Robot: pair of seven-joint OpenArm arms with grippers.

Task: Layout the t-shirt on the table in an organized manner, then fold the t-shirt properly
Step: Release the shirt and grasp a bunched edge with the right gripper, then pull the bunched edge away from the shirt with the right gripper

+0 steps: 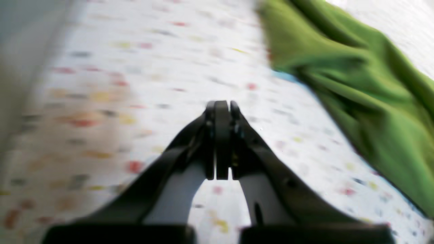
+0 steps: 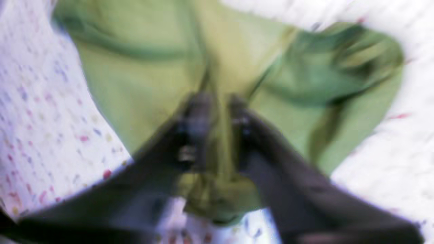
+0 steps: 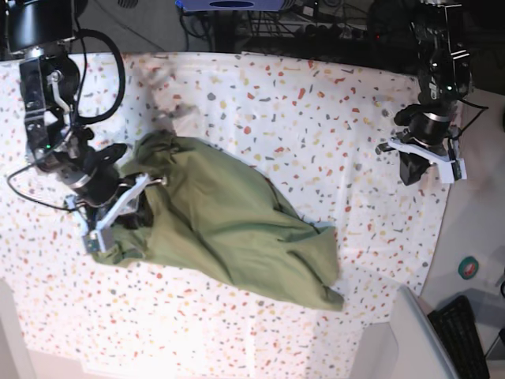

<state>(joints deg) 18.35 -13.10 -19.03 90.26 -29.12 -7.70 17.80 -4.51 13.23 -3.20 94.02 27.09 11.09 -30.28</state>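
Observation:
The olive-green t-shirt [image 3: 229, 229] lies crumpled in a long heap on the speckled table [image 3: 300, 118], running from centre-left to the lower middle. My right gripper [image 3: 132, 215] is at the shirt's left end. In the blurred right wrist view this gripper [image 2: 217, 101] is slightly open above the t-shirt [image 2: 142, 84]. My left gripper [image 3: 412, 175] hovers near the table's right edge, far from the shirt. In the left wrist view the left gripper [image 1: 222, 105] is shut and empty over the table [image 1: 152, 67], with the t-shirt [image 1: 356, 78] at the upper right. No collar tag shows.
The cloth's right edge runs just past my left gripper. A plain grey-white surface [image 3: 410, 339] sits at the lower right, with a keyboard [image 3: 465, 335] and a tape roll [image 3: 469, 267] beyond it. Cables and equipment [image 3: 260, 20] line the far edge.

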